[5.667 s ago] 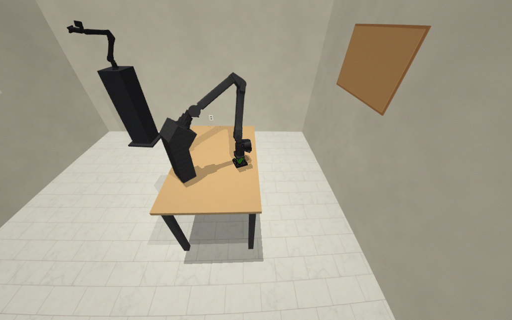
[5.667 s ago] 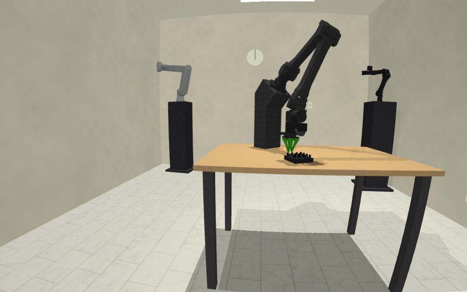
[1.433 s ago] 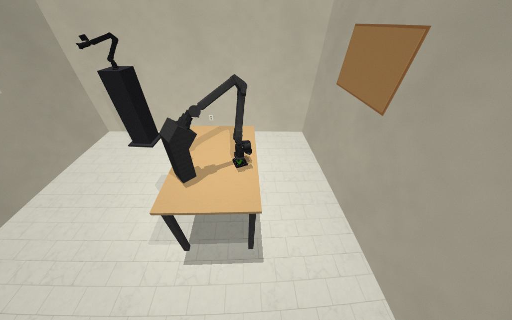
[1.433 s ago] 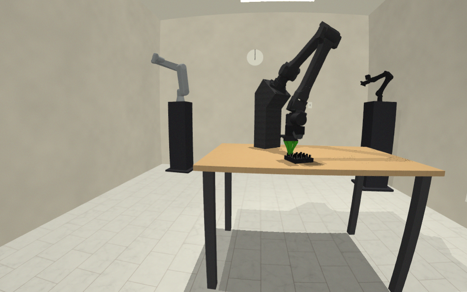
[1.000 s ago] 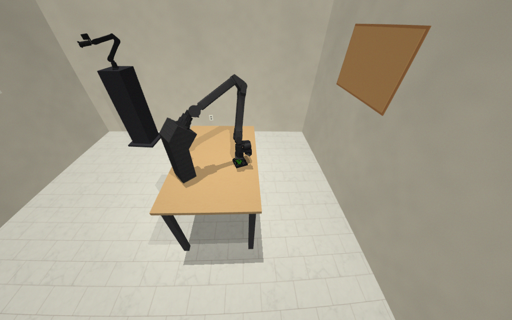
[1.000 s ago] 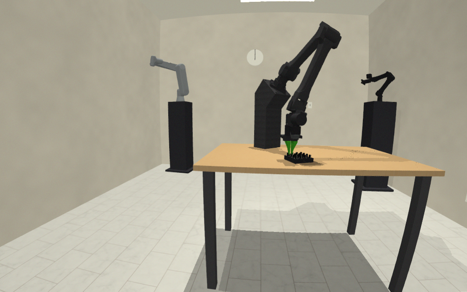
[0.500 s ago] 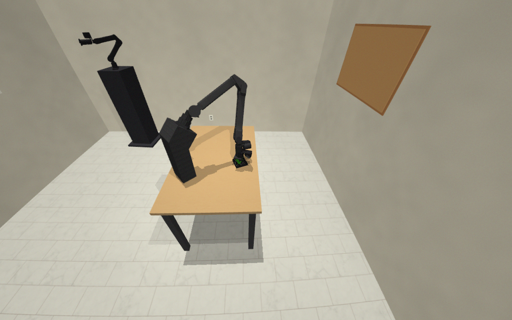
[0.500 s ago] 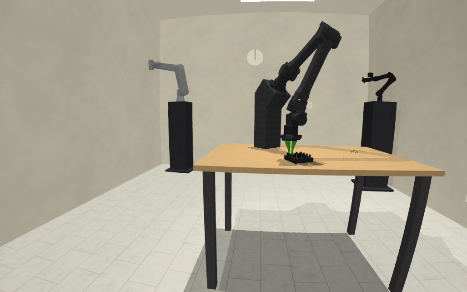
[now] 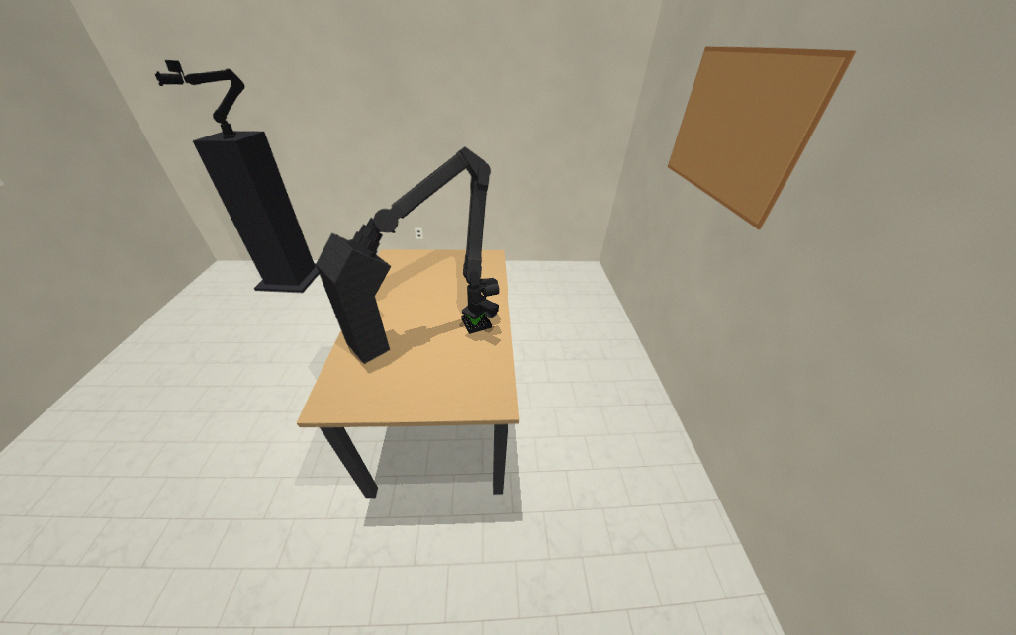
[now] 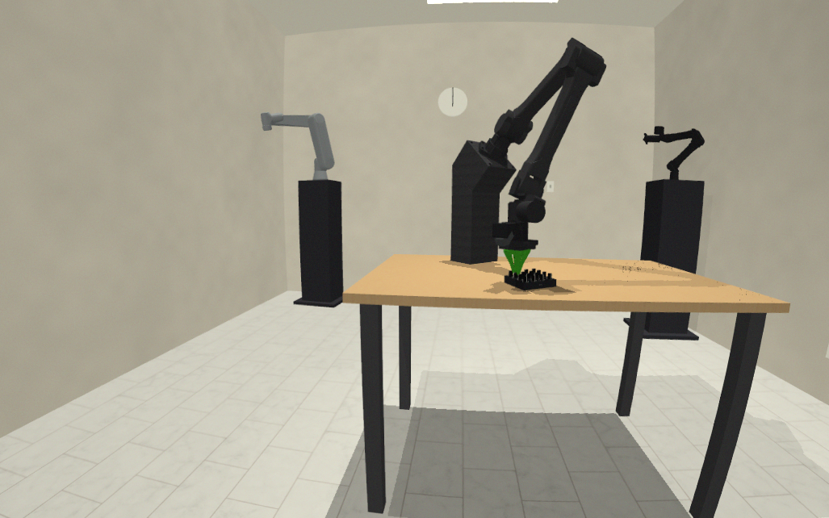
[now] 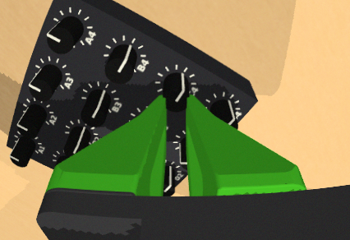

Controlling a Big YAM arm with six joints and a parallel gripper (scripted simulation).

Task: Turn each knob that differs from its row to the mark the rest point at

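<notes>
1. Green fingers (image 9: 477,319) (image 10: 525,257) block much of your wrist view; their tips flank knob C4 (image 11: 174,85), and the jaws are closed on it. Its letter is covered, but you can place it by its row.
2. Your knob box (image 9: 482,329) (image 10: 529,285) (image 11: 104,34) sits on the desk (image 9: 416,386) (image 10: 430,282) (image 11: 320,59), directly below the jaws. Its feet are too small to make out.
3. Up and left of the jaws in the wrist view, you can read A4 (image 11: 67,32), A3 (image 11: 48,77), A2 (image 11: 34,117) and A1 (image 11: 24,150), with their lines toward the lower left.
4. Nearer the jaws, B4 (image 11: 125,57) and B3 (image 11: 98,104) show clearly; B2 (image 11: 78,139) has its label partly covered, and you get barely a trace of B1.
5. Behind the left-hand finger, you see only a few marks of C3; C2 and C1 are hidden.
6. Just right of the jaws, D4 (image 11: 222,113) is partly covered. Through the gap between the fingers you catch slivers of D3 (image 11: 183,150) and D2 (image 11: 168,178); D1 is hidden.
7. From the top and exterior views, you cannot read any knob's line.
</notes>
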